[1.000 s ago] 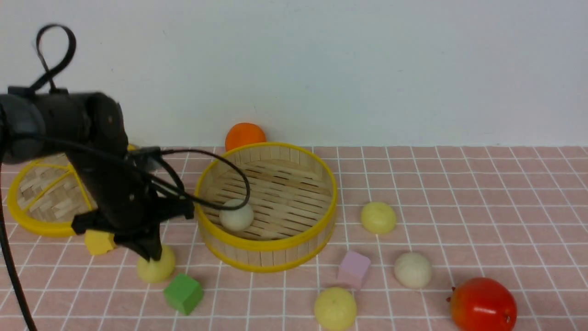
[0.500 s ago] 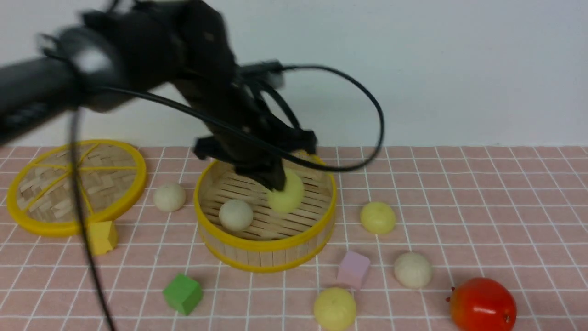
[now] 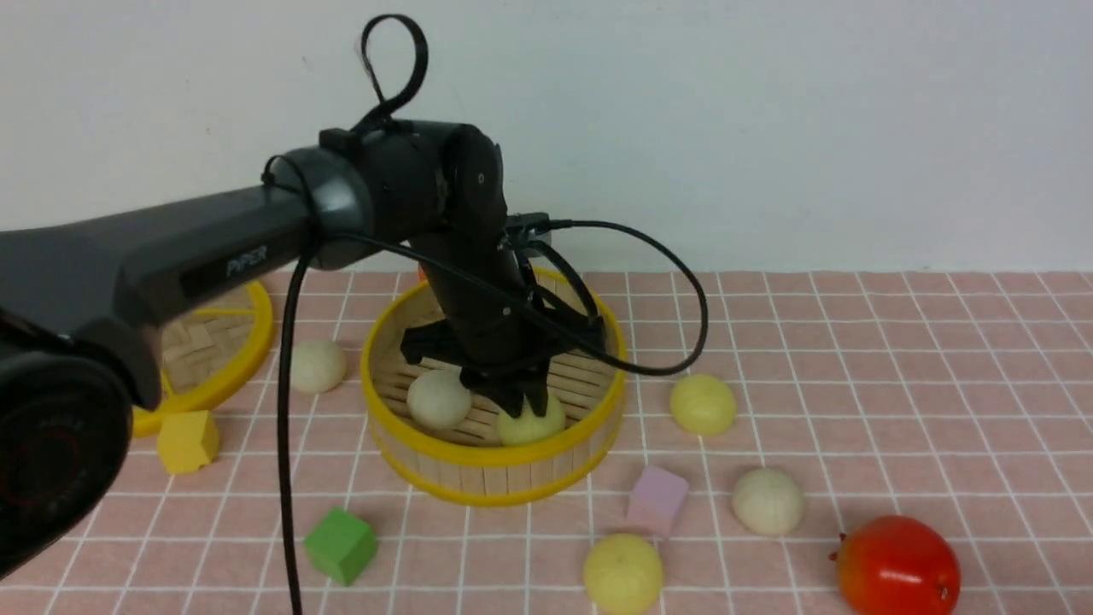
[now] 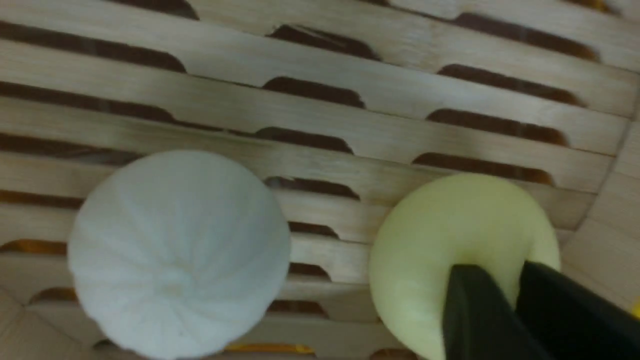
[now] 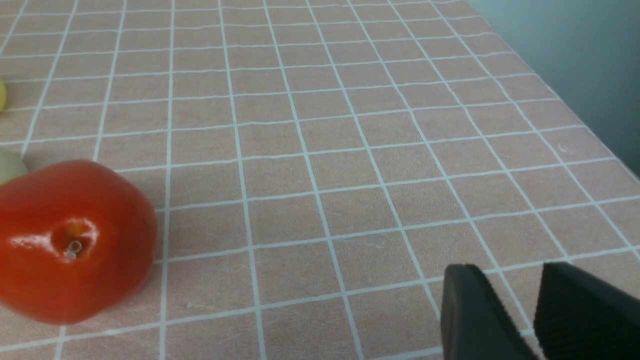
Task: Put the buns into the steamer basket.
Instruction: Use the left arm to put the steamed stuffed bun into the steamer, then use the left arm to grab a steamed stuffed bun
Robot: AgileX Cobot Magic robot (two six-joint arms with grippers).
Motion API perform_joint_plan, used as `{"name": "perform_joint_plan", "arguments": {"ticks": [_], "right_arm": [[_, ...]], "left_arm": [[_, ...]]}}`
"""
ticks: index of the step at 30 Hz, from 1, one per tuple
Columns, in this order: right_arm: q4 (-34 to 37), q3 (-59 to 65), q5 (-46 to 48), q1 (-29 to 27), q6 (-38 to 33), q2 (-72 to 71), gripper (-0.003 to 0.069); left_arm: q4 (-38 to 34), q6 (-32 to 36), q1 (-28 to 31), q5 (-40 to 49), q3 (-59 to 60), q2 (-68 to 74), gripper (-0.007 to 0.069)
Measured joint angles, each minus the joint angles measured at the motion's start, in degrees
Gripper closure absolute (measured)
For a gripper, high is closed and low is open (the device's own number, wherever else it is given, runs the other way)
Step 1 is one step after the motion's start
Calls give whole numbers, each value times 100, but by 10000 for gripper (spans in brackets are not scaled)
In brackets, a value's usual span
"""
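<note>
A second ago the left gripper (image 3: 523, 408) stood on a small pale yellow dome-shaped bun (image 3: 534, 424) out on the pink checked cloth (image 3: 854, 359), by the green cube (image 3: 340, 545). Now that bun lies inside the round bamboo-slat steamer basket with yellow rims (image 3: 478, 478), directly under the fingertips. A small off-white bun (image 3: 438, 399) sits just to their left.

The left wrist view shows the two black fingers (image 4: 475, 310), a slim gap apart over the yellow bun's top, with the slatted floor around it. Whether they still nip it we cannot tell.

Only the right wrist view shows the right gripper (image 5: 515, 274). Its fingers are parted with nothing between them, and a glossy red fruit (image 5: 75, 240) lies well apart from them.

The left arm (image 3: 171, 256) reaches across from the left, its wrist bent steeply down into the basket.
</note>
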Motion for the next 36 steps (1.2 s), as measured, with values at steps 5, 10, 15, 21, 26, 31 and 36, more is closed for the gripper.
{"name": "perform_joint_plan", "arguments": {"ticks": [5, 10, 15, 21, 26, 31, 36], "right_arm": [[0, 0, 0, 0, 0, 0, 417], [0, 0, 0, 0, 0, 0, 417], [0, 0, 0, 0, 0, 0, 417], [0, 0, 0, 0, 0, 0, 417], [0, 0, 0, 0, 0, 0, 417], [0, 0, 0, 0, 0, 0, 417], [0, 0, 0, 0, 0, 0, 417]], "left_arm": [[221, 1, 359, 187, -144, -666, 254], [627, 6, 1429, 278, -183, -1085, 258], [758, 122, 1877, 258, -21, -635, 321], [998, 79, 1913, -167, 2, 58, 372], [1468, -58, 1925, -347, 2, 170, 372], [1485, -79, 1931, -486, -3, 198, 373], [1397, -96, 1931, -573, -3, 344, 373]]}}
